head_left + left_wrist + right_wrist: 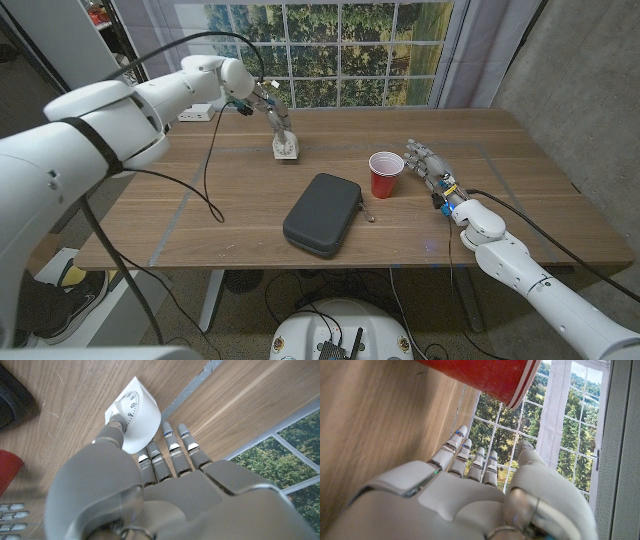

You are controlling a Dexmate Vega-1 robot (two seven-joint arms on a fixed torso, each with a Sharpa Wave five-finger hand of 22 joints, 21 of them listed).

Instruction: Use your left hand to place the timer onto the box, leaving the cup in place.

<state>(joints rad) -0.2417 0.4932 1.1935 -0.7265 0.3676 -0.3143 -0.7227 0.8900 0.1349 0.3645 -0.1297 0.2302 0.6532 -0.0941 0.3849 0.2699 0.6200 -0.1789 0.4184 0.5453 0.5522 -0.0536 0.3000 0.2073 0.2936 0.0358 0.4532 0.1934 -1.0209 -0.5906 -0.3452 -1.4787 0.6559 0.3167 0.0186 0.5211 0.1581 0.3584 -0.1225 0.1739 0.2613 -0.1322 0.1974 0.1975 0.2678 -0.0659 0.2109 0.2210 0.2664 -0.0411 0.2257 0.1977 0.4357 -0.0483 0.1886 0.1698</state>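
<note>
The dark zippered box (322, 213) lies well toward the robot from the left hand (278, 122), long axis slanting. The red cup (385, 174) stands just beside the open, empty right hand (428, 166). The white timer (133, 414) is just off the table, gripped by the left hand (150, 485) — thumb on the dial, where the wrist view shows 5 and 10.

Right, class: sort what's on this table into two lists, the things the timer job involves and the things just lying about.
Belongs to the job:
- timer, white, at the far side of the table
- left hand, on the timer
- box, the dark zipped case
- cup, red, to stay put

Just lying about:
- right hand, open beside the cup
- small dark bit by the box
</note>
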